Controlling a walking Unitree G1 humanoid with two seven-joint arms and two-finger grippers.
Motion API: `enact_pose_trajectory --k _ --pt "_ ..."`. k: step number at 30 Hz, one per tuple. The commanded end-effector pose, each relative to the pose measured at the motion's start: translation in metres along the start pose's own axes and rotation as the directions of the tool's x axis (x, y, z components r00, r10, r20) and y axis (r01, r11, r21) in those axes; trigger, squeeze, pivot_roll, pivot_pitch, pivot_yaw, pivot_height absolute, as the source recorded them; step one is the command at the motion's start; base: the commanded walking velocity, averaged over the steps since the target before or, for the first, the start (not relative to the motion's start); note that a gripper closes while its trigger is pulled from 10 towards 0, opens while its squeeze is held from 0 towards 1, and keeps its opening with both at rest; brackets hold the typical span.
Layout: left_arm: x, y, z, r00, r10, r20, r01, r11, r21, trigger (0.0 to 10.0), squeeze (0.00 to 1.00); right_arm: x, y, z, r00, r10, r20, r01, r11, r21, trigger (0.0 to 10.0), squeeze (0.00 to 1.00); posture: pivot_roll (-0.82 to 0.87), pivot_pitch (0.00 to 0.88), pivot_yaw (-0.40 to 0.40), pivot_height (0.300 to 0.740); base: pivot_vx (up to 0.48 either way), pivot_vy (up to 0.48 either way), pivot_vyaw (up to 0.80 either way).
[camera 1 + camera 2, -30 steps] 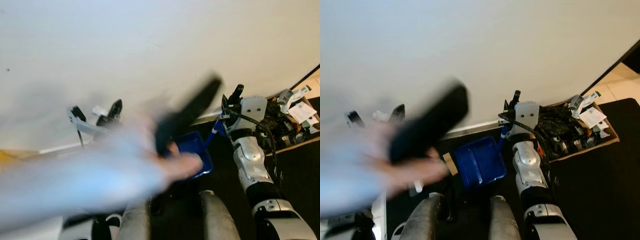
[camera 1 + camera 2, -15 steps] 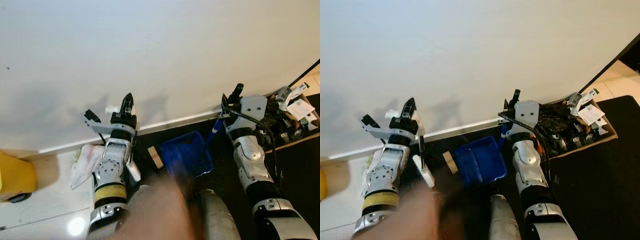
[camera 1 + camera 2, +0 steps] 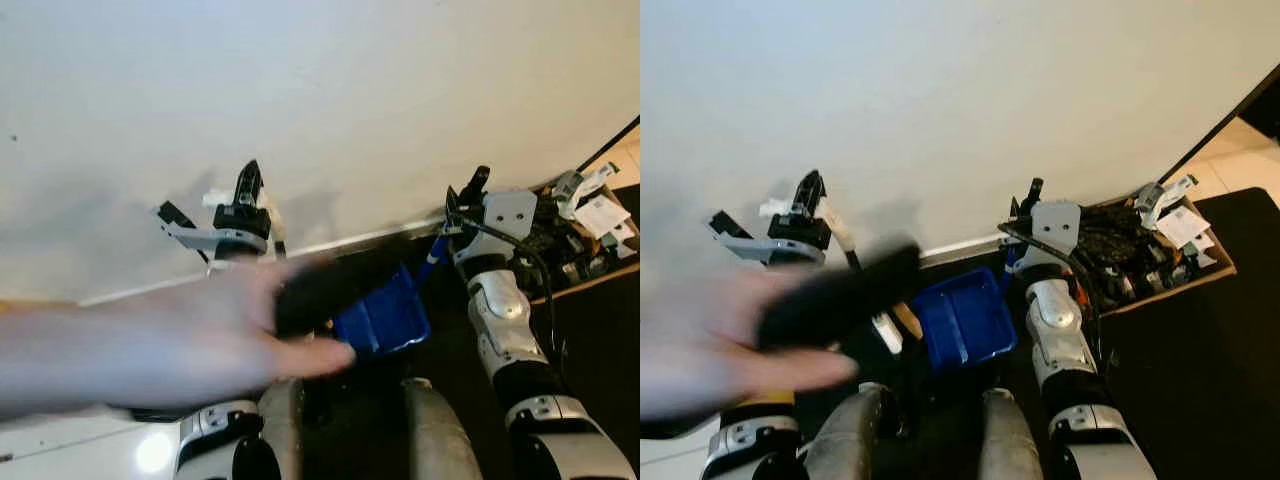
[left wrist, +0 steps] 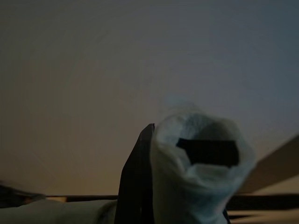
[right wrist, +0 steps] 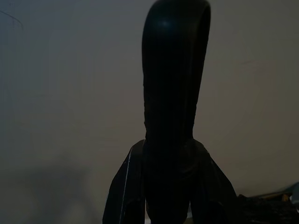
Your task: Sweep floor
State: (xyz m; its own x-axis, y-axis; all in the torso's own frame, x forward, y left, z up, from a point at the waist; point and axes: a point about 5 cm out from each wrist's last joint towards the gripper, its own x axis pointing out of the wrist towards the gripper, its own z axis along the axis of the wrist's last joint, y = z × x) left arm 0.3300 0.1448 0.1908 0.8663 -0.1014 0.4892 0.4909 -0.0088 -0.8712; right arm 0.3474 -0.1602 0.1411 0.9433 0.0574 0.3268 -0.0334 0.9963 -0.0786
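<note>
The blue plastic dustpan (image 3: 962,320) lay on the dark floor (image 3: 1200,350) just in front of the white baseboard (image 3: 960,245), between the robot's two arms and right above its grey legs (image 3: 1005,440). Its blue handle (image 3: 1008,262) ran up toward the right gripper (image 3: 462,196), which sat just beside the wall; in the right wrist view the black fingers (image 5: 126,186) were pressed in on a dark looped handle (image 5: 175,93), so the right gripper was pinching that handle tight.

Over on the other side, the left gripper (image 3: 790,215) was raised against the cream wall (image 3: 940,90). A white stick-like handle (image 3: 855,270) slanted down from it toward the floor beside the dustpan. In the left wrist view a pale hollow tube end (image 4: 201,158) sat close against one black finger (image 4: 138,182), probably the top of that handle, though the picture was dim. The left gripper's fingers looked closed around it.

A person's blurred hand (image 3: 720,350) cut across the near foreground, carrying a long black object (image 3: 835,295) too smeared to identify. A small tan piece (image 3: 906,320) lay on the floor touching the dustpan's left edge. Well off to the right, an open cardboard box (image 3: 1150,250) full of cables and papers stood against the wall.
</note>
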Motion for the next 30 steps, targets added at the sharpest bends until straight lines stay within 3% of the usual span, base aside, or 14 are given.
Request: enact_pose_trajectory --k 1,3,4,5,7,13,14,18,21,24,27,30 --pt "0.011 -0.032 -0.03 0.986 -0.158 -0.058 0.149 0.98 -0.131 10.0 0.0 -0.004 0.001 -0.004 1.0 -0.009 -0.008 0.009 1.0 0.01 10.0 0.0 0.05 0.376 0.017 0.74 0.0 0.0 0.0" --pt "0.009 -0.038 -0.023 0.975 -0.179 -0.13 0.173 0.983 -0.054 10.0 0.0 -0.004 0.001 -0.005 1.0 -0.01 -0.01 0.01 1.0 0.01 10.0 0.0 0.06 0.372 0.022 0.74 0.0 0.0 0.0" --pt "0.009 -0.038 -0.023 0.975 -0.179 -0.13 0.173 0.983 -0.054 10.0 0.0 -0.004 0.001 -0.005 1.0 -0.01 -0.01 0.01 1.0 0.01 10.0 0.0 0.06 0.372 0.022 0.74 0.0 0.0 0.0" --pt "0.007 -0.04 -0.016 0.969 -0.171 -0.176 0.178 0.984 0.021 10.0 0.0 -0.004 0.001 -0.004 1.0 -0.002 -0.005 0.001 1.0 -0.008 10.0 0.0 0.07 0.368 0.026 0.74 0.0 0.0 0.0" --pt "0.003 -0.043 -0.006 0.967 -0.153 -0.206 0.176 0.98 0.095 10.0 0.0 -0.002 0.001 -0.002 1.0 0.017 0.008 -0.016 0.999 -0.044 10.0 0.0 0.08 0.364 0.031 0.74 0.0 0.0 0.0" --pt "-0.003 -0.05 0.018 0.97 -0.12 -0.213 0.166 0.962 0.215 10.0 0.0 0.004 0.0 0.005 0.997 0.061 0.041 -0.056 0.992 -0.109 10.0 0.0 0.09 0.36 0.036 0.74 0.0 0.0 0.0" --pt "-0.004 -0.055 0.035 0.973 -0.108 -0.204 0.164 0.947 0.277 10.0 0.0 0.007 0.001 0.009 0.994 0.095 0.057 -0.086 0.986 -0.143 10.0 0.0 0.1 0.356 0.038 0.74 0.0 0.0 0.0" --pt "-0.006 -0.061 0.052 0.975 -0.099 -0.2 0.163 0.929 0.334 10.0 0.0 0.011 -0.001 0.015 0.989 0.123 0.078 -0.108 0.979 -0.17 10.0 0.0 0.11 0.353 0.037 0.74 0.0 0.0 0.0" --pt "-0.011 -0.068 0.072 0.973 -0.08 -0.218 0.167 0.891 0.422 10.0 0.0 0.013 -0.01 0.021 0.986 0.136 0.097 -0.114 0.973 -0.202 10.0 0.0 0.11 0.35 0.036 0.74 0.0 0.0 0.0" --pt "-0.015 -0.066 0.078 0.97 -0.051 -0.239 0.161 0.87 0.466 10.0 0.0 0.011 -0.013 0.019 0.987 0.129 0.092 -0.108 0.974 -0.201 10.0 0.0 0.11 0.349 0.036 0.74 0.0 0.0 0.0" --pt "-0.028 -0.048 0.088 0.965 0.062 -0.254 0.092 0.828 0.553 10.0 0.0 0.004 -0.006 0.01 0.99 0.119 0.075 -0.104 0.979 -0.176 10.0 0.0 0.12 0.359 0.045 0.74 0.0 0.0 0.0" --pt "-0.033 -0.039 0.089 0.96 0.107 -0.261 0.065 0.816 0.574 10.0 0.0 0.004 -0.001 0.008 0.991 0.106 0.078 -0.092 0.982 -0.165 10.0 0.0 0.13 0.364 0.045 0.74 0.0 0.0 0.0"
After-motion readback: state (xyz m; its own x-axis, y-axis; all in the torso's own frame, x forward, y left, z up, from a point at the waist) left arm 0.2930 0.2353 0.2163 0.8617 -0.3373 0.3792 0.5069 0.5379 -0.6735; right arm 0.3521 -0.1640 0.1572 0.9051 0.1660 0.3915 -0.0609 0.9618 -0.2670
